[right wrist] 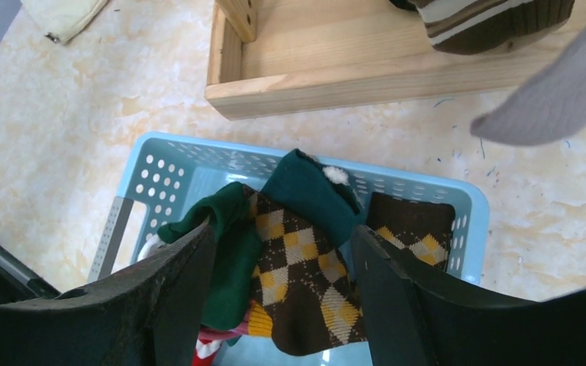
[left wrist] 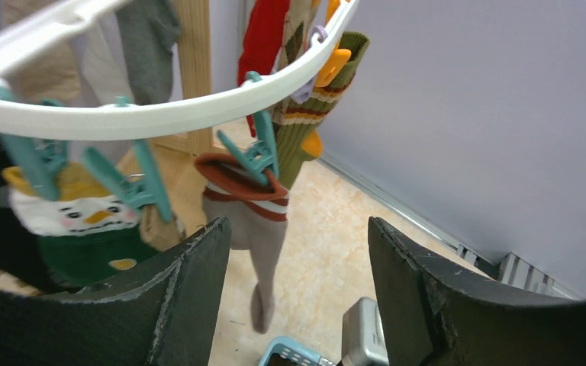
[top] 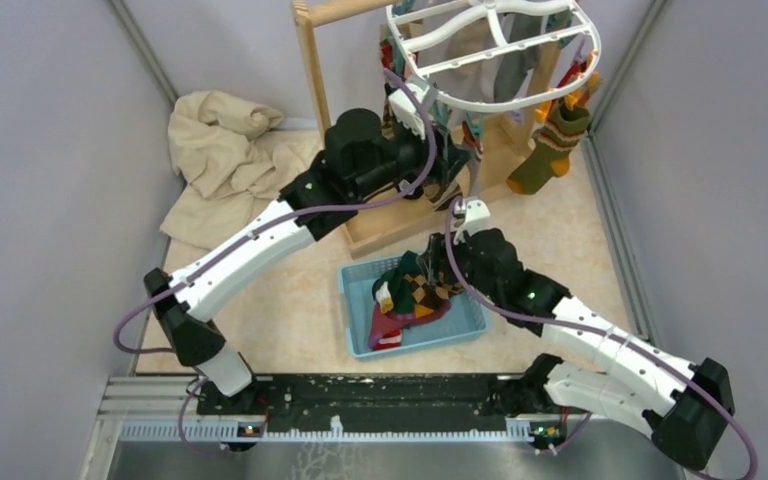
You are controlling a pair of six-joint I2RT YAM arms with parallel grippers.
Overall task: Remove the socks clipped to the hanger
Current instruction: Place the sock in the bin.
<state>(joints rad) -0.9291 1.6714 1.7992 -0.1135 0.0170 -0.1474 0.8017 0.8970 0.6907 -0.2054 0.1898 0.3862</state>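
The white hanger (top: 490,50) hangs at the back from the stand, with socks clipped under it, among them a green striped sock (top: 550,150). In the left wrist view its rim (left wrist: 160,114) crosses the top. A teal clip (left wrist: 255,156) holds a beige sock with a red-striped cuff (left wrist: 263,229). A snowman sock (left wrist: 76,221) hangs to its left and an olive striped sock (left wrist: 305,122) behind. My left gripper (left wrist: 297,229) is open and empty just below the rim (top: 448,168). My right gripper (right wrist: 282,236) is open and empty over the argyle sock (right wrist: 305,282) in the blue basket (top: 355,280).
The light wooden stand (top: 310,80) has a flat base (right wrist: 366,76) just behind the basket. A large beige cloth (top: 220,150) lies at the back left. Grey walls close in on both sides. Green and red socks (right wrist: 225,267) also lie in the basket.
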